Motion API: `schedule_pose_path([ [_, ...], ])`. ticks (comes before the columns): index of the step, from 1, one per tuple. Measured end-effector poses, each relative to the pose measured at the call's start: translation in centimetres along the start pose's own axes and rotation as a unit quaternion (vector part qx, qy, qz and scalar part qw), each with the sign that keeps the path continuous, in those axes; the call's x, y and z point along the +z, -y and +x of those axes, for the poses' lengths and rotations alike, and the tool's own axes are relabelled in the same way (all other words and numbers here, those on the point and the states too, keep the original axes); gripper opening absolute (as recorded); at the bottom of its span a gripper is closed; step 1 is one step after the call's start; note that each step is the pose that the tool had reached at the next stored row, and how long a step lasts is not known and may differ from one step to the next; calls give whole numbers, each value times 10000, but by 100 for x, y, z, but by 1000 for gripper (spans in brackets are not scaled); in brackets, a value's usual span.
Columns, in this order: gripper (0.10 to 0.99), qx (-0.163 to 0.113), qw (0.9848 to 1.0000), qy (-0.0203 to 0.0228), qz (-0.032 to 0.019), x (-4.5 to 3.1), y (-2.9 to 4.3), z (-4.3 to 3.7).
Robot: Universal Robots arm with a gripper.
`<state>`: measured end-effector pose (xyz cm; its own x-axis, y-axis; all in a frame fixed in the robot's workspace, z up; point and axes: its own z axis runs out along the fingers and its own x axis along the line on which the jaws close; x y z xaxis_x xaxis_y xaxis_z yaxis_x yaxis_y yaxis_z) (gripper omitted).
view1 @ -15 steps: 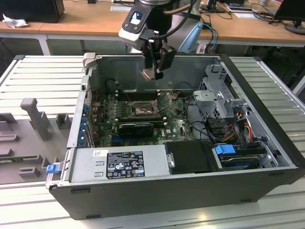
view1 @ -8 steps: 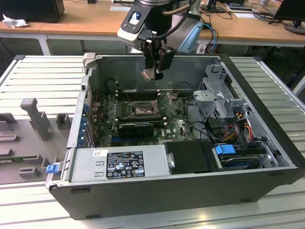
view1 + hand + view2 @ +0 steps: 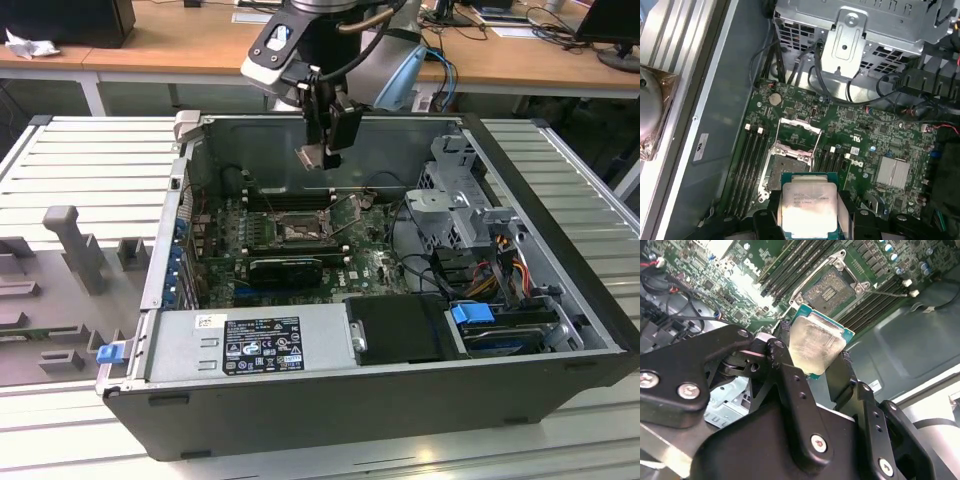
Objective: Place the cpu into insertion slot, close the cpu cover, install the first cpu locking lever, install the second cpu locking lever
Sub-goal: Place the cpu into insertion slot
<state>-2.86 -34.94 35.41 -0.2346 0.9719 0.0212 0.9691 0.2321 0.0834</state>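
Note:
My gripper (image 3: 322, 152) hangs above the open computer case and is shut on the cpu (image 3: 311, 157), a pale silver square chip. In both wrist views the black fingers (image 3: 785, 371) clamp the cpu (image 3: 815, 346) by two opposite edges, and it hovers clear of the board. The insertion slot (image 3: 788, 170), a dark square socket with a metal rim, lies uncovered on the green motherboard, just beyond the cpu (image 3: 809, 207). The cpu cover (image 3: 799, 132) stands flipped up at the slot's far side. In the exterior view the slot (image 3: 298, 232) sits well below the gripper.
Black memory slots (image 3: 754, 150) run beside the socket. A metal drive cage (image 3: 850, 35) with cables (image 3: 420, 265) stands on the exterior view's right. A black card (image 3: 285, 268) and the power supply (image 3: 262, 343) lie nearer the case front. A grey fixture (image 3: 72, 245) stands outside on the left.

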Motion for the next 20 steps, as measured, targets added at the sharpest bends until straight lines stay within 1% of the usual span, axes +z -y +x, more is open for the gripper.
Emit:
schedule_pose_path([
  [1,529,116,9999,10,-2,10,1,0],
  [3,529,259,9997,22,-4,35,3,-1],
  [4,529,365,9993,35,-5,64,5,-1],
  [6,529,479,9988,45,-7,101,8,-2],
  [7,529,602,9982,56,-10,135,11,-3],
  [8,529,754,9971,68,-13,179,15,-4],
  [9,529,818,9966,74,-14,212,17,-1],
  [14,529,828,9965,74,-15,311,19,41],
  [15,529,862,9962,77,-15,330,20,43],
  [17,529,977,9952,89,-17,370,23,47],
  [18,529,1005,9949,92,-17,396,27,58],
  [19,529,1006,9949,92,-17,413,29,68],
  [20,529,1006,9949,91,-18,447,39,85],
])
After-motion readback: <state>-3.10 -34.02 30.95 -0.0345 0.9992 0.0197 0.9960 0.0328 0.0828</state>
